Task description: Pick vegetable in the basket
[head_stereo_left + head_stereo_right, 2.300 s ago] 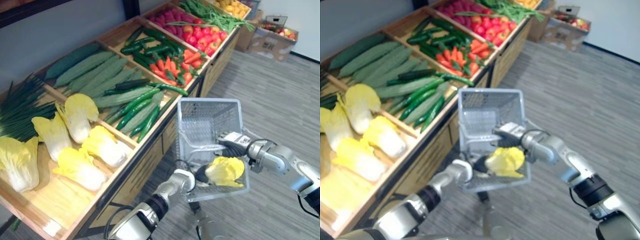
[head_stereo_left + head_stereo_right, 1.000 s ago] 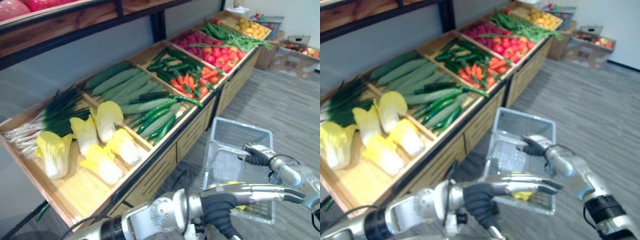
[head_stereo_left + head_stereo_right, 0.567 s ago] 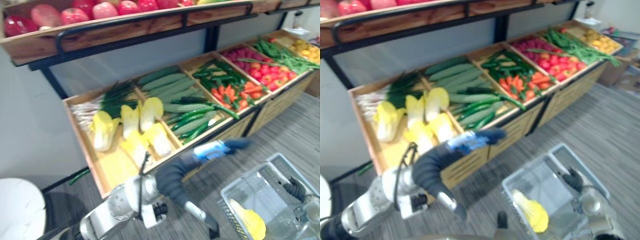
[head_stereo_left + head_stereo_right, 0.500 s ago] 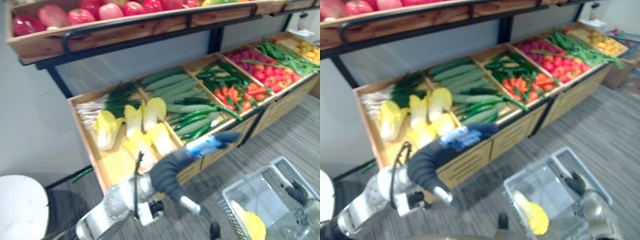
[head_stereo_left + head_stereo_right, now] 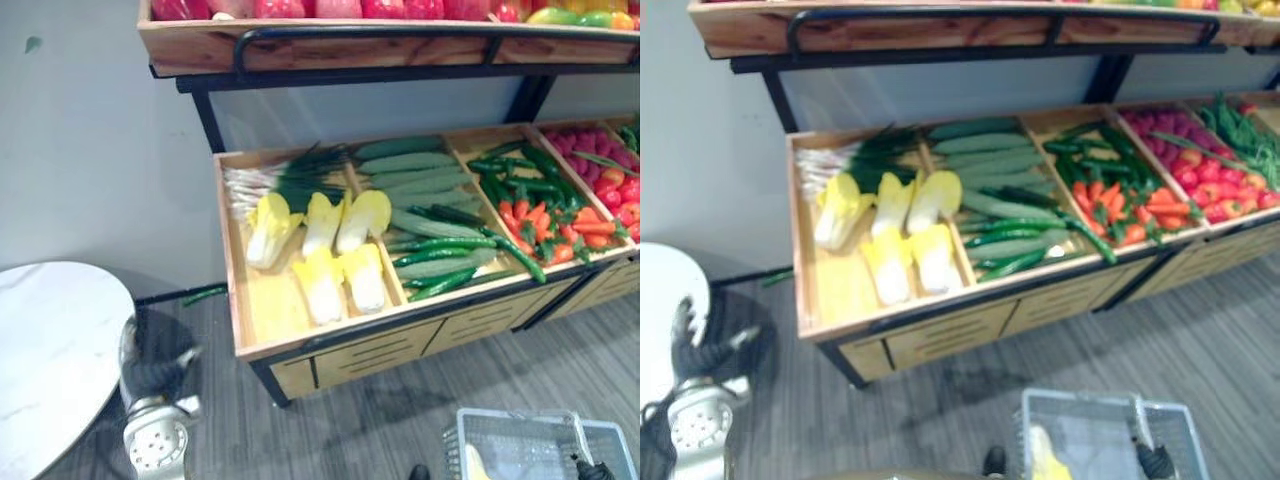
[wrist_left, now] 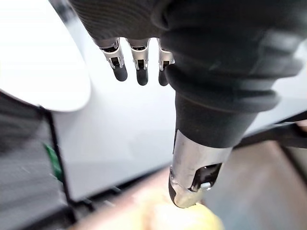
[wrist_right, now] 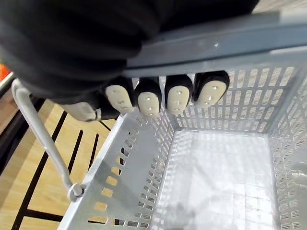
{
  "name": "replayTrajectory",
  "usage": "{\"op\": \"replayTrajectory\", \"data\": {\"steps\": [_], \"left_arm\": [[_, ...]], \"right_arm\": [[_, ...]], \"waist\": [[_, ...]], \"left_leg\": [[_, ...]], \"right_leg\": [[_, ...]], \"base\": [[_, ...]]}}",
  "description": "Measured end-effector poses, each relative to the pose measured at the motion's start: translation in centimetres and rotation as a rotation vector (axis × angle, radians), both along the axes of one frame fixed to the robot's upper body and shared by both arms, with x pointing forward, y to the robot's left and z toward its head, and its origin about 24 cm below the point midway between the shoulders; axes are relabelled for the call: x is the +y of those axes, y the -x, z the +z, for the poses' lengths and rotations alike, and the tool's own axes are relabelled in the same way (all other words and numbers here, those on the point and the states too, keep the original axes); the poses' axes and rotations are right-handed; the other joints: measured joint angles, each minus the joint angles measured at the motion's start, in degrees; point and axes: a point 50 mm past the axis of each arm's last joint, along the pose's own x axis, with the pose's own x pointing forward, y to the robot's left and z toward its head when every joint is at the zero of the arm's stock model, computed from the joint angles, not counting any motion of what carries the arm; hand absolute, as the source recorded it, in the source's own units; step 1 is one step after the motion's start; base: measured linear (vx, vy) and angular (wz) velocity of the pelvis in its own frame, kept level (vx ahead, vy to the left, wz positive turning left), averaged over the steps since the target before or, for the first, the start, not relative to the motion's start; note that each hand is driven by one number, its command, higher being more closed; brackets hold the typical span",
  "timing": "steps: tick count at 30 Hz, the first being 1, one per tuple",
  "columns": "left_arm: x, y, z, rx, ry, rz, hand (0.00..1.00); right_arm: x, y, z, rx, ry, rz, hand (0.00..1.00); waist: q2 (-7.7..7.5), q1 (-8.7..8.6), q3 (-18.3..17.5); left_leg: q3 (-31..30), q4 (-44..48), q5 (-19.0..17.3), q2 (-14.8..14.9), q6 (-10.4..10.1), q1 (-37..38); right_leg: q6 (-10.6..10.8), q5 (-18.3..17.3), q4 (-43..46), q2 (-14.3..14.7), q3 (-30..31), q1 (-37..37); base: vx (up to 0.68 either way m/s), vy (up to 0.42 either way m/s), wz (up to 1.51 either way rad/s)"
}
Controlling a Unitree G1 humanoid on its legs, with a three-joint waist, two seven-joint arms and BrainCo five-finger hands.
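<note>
A grey mesh basket (image 5: 1095,425) hangs low in front of the vegetable stand, with a yellow napa cabbage (image 5: 1047,459) lying inside it. My right hand (image 7: 165,93) is curled round the basket's top bar, and it also peeks in at the basket's rim (image 5: 1154,460). More napa cabbages (image 5: 322,248) lie in the stand's left wooden crate. My left hand (image 5: 152,368) hovers at the lower left beside a white round table; in the left wrist view its fingers (image 6: 139,67) are straight and hold nothing.
The stand's crates hold green onions (image 5: 275,178), cucumbers (image 5: 420,185), carrots (image 5: 540,225) and red produce (image 5: 610,180). An upper shelf (image 5: 380,35) overhangs them. The white round table (image 5: 50,350) stands at the left, with striped grey floor in front.
The camera has swung, so the whole stand now sits further to the right. My left hand has drawn back from in front of the crates to the lower left by the table.
</note>
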Motion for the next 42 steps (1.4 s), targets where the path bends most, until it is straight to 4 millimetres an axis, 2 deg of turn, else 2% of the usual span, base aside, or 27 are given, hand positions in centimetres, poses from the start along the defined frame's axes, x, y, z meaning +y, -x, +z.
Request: {"op": "replayTrajectory", "data": {"steps": [2,4,5,7,8,10,11,13,15,17,18,22,24,26,28,29,31,32,34,35,36,37,38,39,40,41,42], "left_arm": [[1.3,2.5,-3.0,0.138,0.028,0.148,0.0],[1.6,4.6,-5.5,0.241,0.088,0.239,0.0],[1.4,6.1,-7.2,0.315,0.133,0.285,0.0],[0.9,8.2,-9.2,0.41,0.202,0.333,0.0],[0.1,11.1,-11.4,0.509,0.327,0.402,0.0],[-0.6,12.9,-12.4,0.557,0.401,0.457,0.0],[-1.6,14.7,-13.3,0.628,0.474,0.489,0.0],[-2.8,15.7,-14.0,0.673,0.532,0.495,0.0],[-3.9,15.7,-14.6,0.696,0.584,0.459,0.0],[-5.3,14.9,-15.1,0.718,0.614,0.386,0.0],[-5.9,14.0,-15.3,0.715,0.627,0.338,0.0],[-6.5,11.6,-15.4,0.694,0.613,0.219,0.0],[-6.7,11.0,-15.4,0.679,0.621,0.199,0.0],[-6.9,10.5,-15.4,0.687,0.611,0.159,0.0],[-7.1,10.2,-15.4,0.697,0.599,0.126,0.0],[-7.1,9.9,-15.3,0.714,0.58,0.089,0.0],[-6.7,9.2,-15.1,0.746,0.529,0.01,0.0],[-6.2,8.2,-14.8,0.743,0.488,-0.029,0.0],[-5.8,8.0,-14.6,0.745,0.461,-0.04,0.0],[-5.8,8.1,-14.7,0.745,0.464,-0.036,0.0],[-5.8,8.4,-14.7,0.748,0.462,-0.037,0.0],[-5.9,8.2,-14.6,0.745,0.458,-0.043,0.0],[-6.0,8.0,-14.6,0.743,0.453,-0.055,0.0],[-6.1,7.8,-14.6,0.747,0.438,-0.077,0.0],[-6.1,7.9,-14.5,0.749,0.434,-0.079,0.0],[-6.0,8.0,-14.5,0.752,0.431,-0.078,0.0],[-5.9,8.0,-14.5,0.753,0.43,-0.077,0.0]], "right_arm": [[0.7,0.4,-0.4,0.001,-0.002,-0.023,1.0],[1.1,0.9,-0.7,0.008,-0.007,-0.034,1.0],[1.3,1.2,-0.8,0.001,-0.013,-0.059,1.0],[1.3,1.5,-0.9,0.001,-0.016,-0.08,1.0],[1.4,1.8,-1.2,0.003,-0.029,-0.117,1.0],[1.4,1.9,-1.4,0.006,-0.038,-0.137,1.0],[1.3,2.4,-1.5,0.018,-0.05,-0.166,1.0],[1.1,2.6,-1.6,0.036,-0.051,-0.171,1.0],[1.1,2.8,-1.7,0.05,-0.053,-0.166,1.0],[2.1,3.1,-2.3,0.087,-0.086,-0.131,1.0],[3.4,3.3,-2.9,0.105,-0.121,-0.123,1.0],[6.9,3.4,-4.3,0.142,-0.234,-0.083,1.0],[7.5,3.8,-4.5,0.155,-0.25,-0.091,1.0],[7.3,4.3,-4.5,0.153,-0.254,-0.134,1.0],[7.2,4.9,-4.5,0.159,-0.256,-0.154,1.0],[7.3,4.9,-4.5,0.155,-0.259,-0.16,1.0],[7.6,4.2,-4.6,0.132,-0.266,-0.152,1.0],[8.1,2.8,-4.5,0.09,-0.272,-0.137,1.0],[8.6,1.5,-4.3,0.045,-0.273,-0.112,1.0],[8.9,0.6,-4.1,0.009,-0.271,-0.091,1.0],[9.1,-0.2,-3.9,-0.021,-0.271,-0.078,1.0],[9.1,-0.4,-3.8,-0.028,-0.268,-0.076,1.0],[8.9,-0.4,-3.7,-0.032,-0.26,-0.076,1.0],[8.8,0.0,-3.8,-0.014,-0.252,-0.08,1.0],[8.8,0.1,-3.9,-0.007,-0.251,-0.077,1.0],[9.1,-0.1,-4.0,0.004,-0.252,-0.058,1.0],[9.2,-0.2,-4.1,0.01,-0.257,-0.054,1.0]], "waist": [[-0.41,-0.27,-0.73],[-0.78,-0.45,-1.24],[-0.97,-0.7,-1.54],[-1.05,-1.23,-1.58],[-1.03,-1.65,-1.6],[-1.0,-1.75,-1.6],[-0.83,-1.86,-1.62],[-0.58,-1.7,-1.54],[-0.09,-1.9,-1.61],[0.63,-2.24,-1.66],[1.06,-2.67,-1.64],[1.7,-3.22,-1.41],[2.4,-3.29,-1.22],[2.71,-3.3,-0.15],[2.29,-3.51,0.21],[1.55,-3.53,0.94],[0.09,-3.6,2.17],[0.13,-3.25,3.97],[0.33,-3.16,5.36],[1.36,-2.86,5.92],[1.25,-2.81,6.49],[1.02,-3.08,6.63],[0.83,-3.21,6.75],[0.78,-3.11,6.77],[0.7,-3.02,6.81],[0.53,-3.01,6.76],[0.27,-3.03,6.77]], "left_leg": [[0.03,-0.15,-0.01,-0.14,0.01,0.28],[0.0,-1.01,0.07,-0.25,0.13,0.91],[-0.11,-1.22,0.17,-0.43,0.2,0.89],[-0.25,-2.13,0.34,-0.75,0.25,0.98],[-0.23,-3.17,0.81,-1.21,0.25,1.06],[-0.09,-3.98,1.14,-1.24,0.15,1.28],[0.12,-4.91,1.44,-1.16,-0.04,2.04],[0.98,-5.46,1.72,-0.97,-0.48,2.8],[1.4,-5.94,1.93,-0.91,-0.52,3.3],[1.52,-5.93,2.08,-0.85,-0.32,3.83],[1.5,-5.93,2.12,-0.87,-0.26,3.84],[1.39,-5.82,1.94,-0.88,-0.26,3.84],[1.2,-5.08,1.29,-0.85,-0.19,3.86],[0.36,0.47,-2.25,0.43,-0.25,3.09],[-0.31,5.59,-5.1,1.49,-0.22,1.72],[-0.33,8.76,-6.78,2.04,-0.24,1.05],[0.6,11.46,-8.13,2.35,0.07,-0.1],[3.15,12.75,-9.05,3.52,0.25,-0.2],[7.02,13.73,-9.43,5.69,0.57,-0.16],[11.06,13.36,-8.69,8.11,1.79,0.13],[15.88,12.9,-8.28,8.94,2.28,0.93],[17.85,12.54,-8.12,8.93,2.54,1.39],[20.63,11.83,-7.87,8.63,2.91,2.47],[25.26,11.22,-7.64,8.5,3.16,4.18],[27.38,11.03,-7.52,8.45,3.25,4.92],[30.84,11.02,-7.36,8.31,3.27,5.84],[32.68,11.02,-7.27,8.07,3.14,6.15]], "right_leg": [[-0.01,-0.05,-0.02,-0.22,-0.01,0.29],[0.0,-0.43,-0.04,-0.5,-0.02,0.59],[-0.21,-0.59,-0.05,-0.66,-0.11,0.57],[-0.69,-0.94,-0.08,-0.86,-0.18,0.4],[-0.43,-1.35,-0.1,-0.93,-0.01,-0.18],[-0.42,-1.36,-0.1,-0.75,0.33,-0.57],[-0.42,-1.36,-0.1,-0.41,0.74,-0.54],[-0.42,-1.36,-0.1,-0.02,1.54,-0.52],[-0.4,-1.34,-0.1,0.19,1.96,-0.61],[-0.31,-1.12,-0.09,0.34,2.12,-0.33],[-0.29,-1.12,-0.08,0.33,2.13,-0.32],[-0.14,-1.27,-0.06,0.3,2.07,-0.19],[0.02,-1.8,0.28,0.19,1.93,0.12],[0.2,-5.61,5.4,0.1,1.78,0.11],[0.75,-8.29,10.54,-0.15,1.66,-0.94],[1.33,-9.41,14.35,-0.54,2.13,-1.99],[2.49,-8.99,16.97,-0.59,4.82,-4.1],[2.94,-5.7,18.23,0.63,8.26,-6.3],[2.83,1.18,16.91,3.1,10.32,-8.46],[2.73,9.57,10.6,5.31,10.92,-8.42],[1.86,10.58,10.96,5.86,7.66,-8.79],[-1.18,5.8,15.77,4.64,3.92,-9.78],[-4.6,-1.52,23.75,2.16,-2.31,-10.1],[-5.41,-8.52,33.63,-1.62,-10.12,-8.56],[-6.69,-10.53,36.27,-3.12,-12.76,-7.13],[-6.32,-12.55,39.01,-5.36,-15.61,-4.9],[-6.61,-13.48,39.31,-6.29,-16.06,-4.22]], "base": [[0.0,0.0,0.0],[-0.04,-0.003,0.02],[-0.04,-0.003,0.05],[-0.03,0.006,0.05],[0.0,0.0,0.0],[0.0,0.002,-0.1],[0.03,-0.006,-0.12],[0.04,-0.004,-0.2],[0.05,-0.001,-0.16],[0.06,0.003,-0.05],[0.04,0.002,0.0],[0.0,0.0,0.01],[0.02,0.005,0.05],[0.02,0.005,0.09],[0.03,0.016,0.11],[0.02,0.045,-0.05],[-0.04,0.069,-0.38],[-0.1,0.088,-0.86],[-0.13,0.123,-1.22],[-0.16,0.144,-1.66],[-0.2,0.152,-1.63],[-0.16,0.098,-1.3],[-0.14,0.112,-1.32],[-0.08,0.102,-1.38],[-0.05,0.068,-1.61],[-0.01,0.007,-1.27],[0.01,-0.087,-1.66]]}}
